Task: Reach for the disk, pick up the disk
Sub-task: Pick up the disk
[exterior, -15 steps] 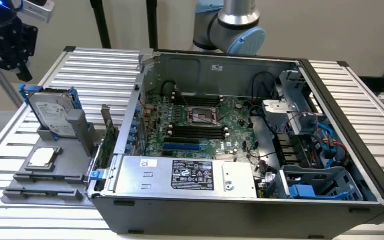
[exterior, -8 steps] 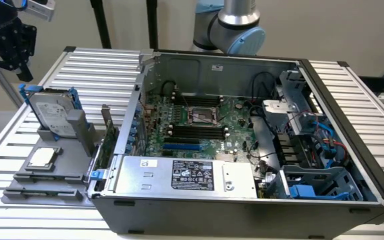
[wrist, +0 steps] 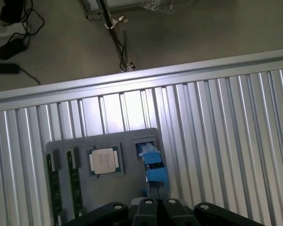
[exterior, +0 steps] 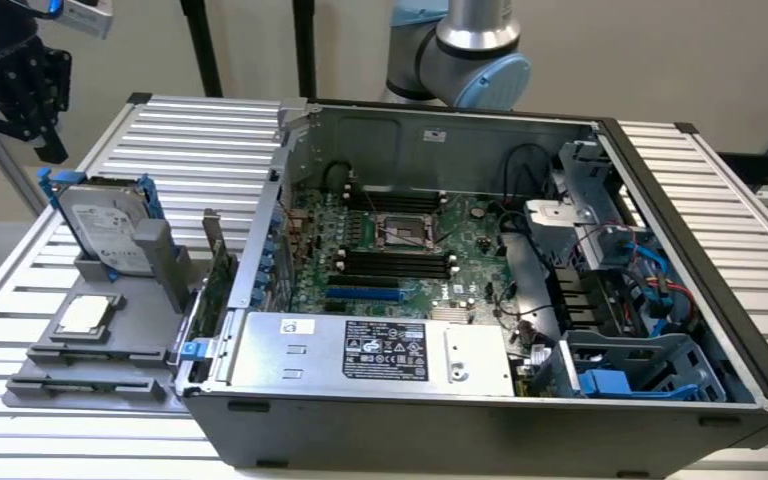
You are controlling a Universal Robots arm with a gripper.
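One long edge of the ribbed aluminium desk point(wrist: 226, 117) runs just past the grey tray point(wrist: 127, 141), and beyond that edge you have bare floor point(wrist: 203, 37) with a few black cables point(wrist: 12, 28) lying on it. In the exterior view, bare desk lies open beyond the tray and on the exterior view's left of it. On the exterior view's right, the wall of the open computer case point(exterior: 491, 425) stands just beside the tray, so that side is tight. The air above the tray is open.

Your disk point(exterior: 104, 235) stands upright on its edge in a slot at the tray's far end, its silver face and white label turned toward the exterior camera, with its blue carrier bracket point(exterior: 144, 195) framing it. The claw point(exterior: 17, 95) hangs above the disk and off to the exterior view's left, well apart from it and touching nothing. From the wrist view you look down on the disk's blue top edge, close to the claw's black body. You can tell from the wrist view that the claw is together.

Count what you have: one disk, one tray, one square processor chip point(wrist: 104, 161) lying flat on the tray beside the disk, and two green memory sticks point(wrist: 54, 183) side by side past the chip. You also have one computer case, with one silver power supply point(exterior: 371, 350) inside it.
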